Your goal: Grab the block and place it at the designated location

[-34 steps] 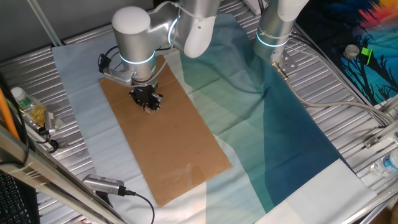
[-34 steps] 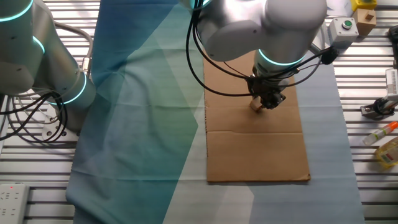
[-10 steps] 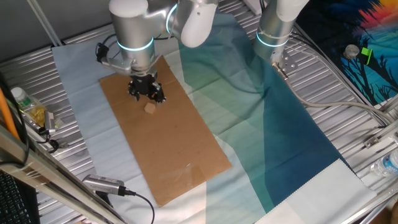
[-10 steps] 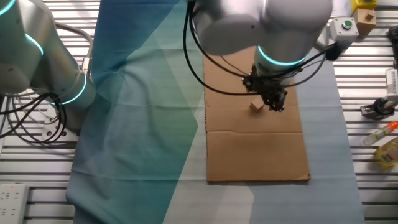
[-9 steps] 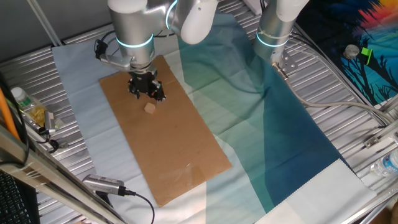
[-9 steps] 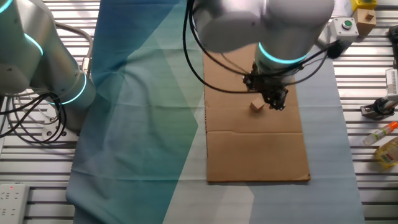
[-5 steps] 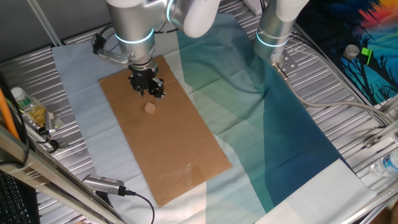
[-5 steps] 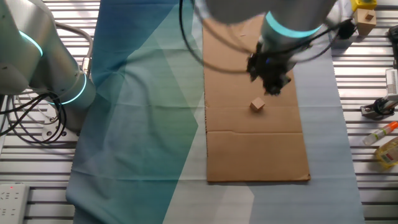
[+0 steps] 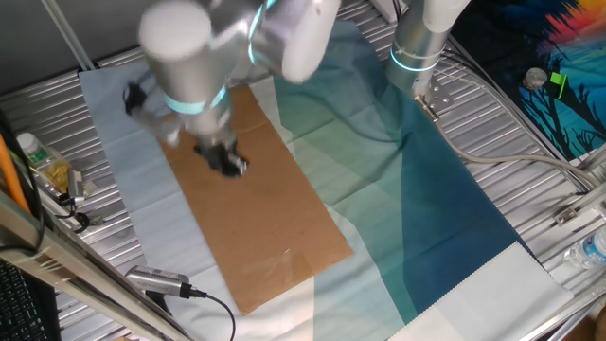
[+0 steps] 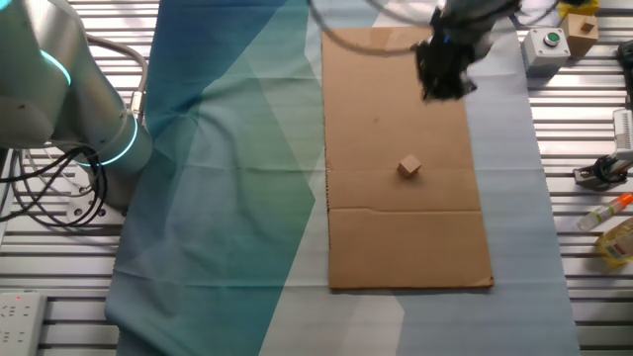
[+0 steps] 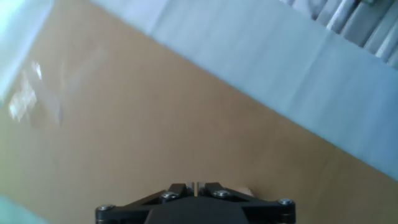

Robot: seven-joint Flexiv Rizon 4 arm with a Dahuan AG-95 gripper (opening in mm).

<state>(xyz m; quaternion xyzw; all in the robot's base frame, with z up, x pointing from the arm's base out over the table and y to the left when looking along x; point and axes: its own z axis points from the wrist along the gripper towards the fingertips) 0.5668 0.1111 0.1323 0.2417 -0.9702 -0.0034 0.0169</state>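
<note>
The block, a small tan cube, lies alone on the brown cardboard sheet in the other fixed view. My gripper is blurred, well above the sheet's far end and apart from the block. In one fixed view the gripper is blurred over the cardboard and hides the block. In the hand view the gripper shows only at the bottom edge, jaws close together with nothing between them, over bare cardboard. The black dot shows in no view.
A teal and pale blue cloth covers the table beside the cardboard. A second arm's base stands at the back. Bottles lie at the left edge. A button box and tubes lie at the right.
The gripper was down on the block, let it go, then rose and moved off toward the sheet's far end. The block stays where it was put.
</note>
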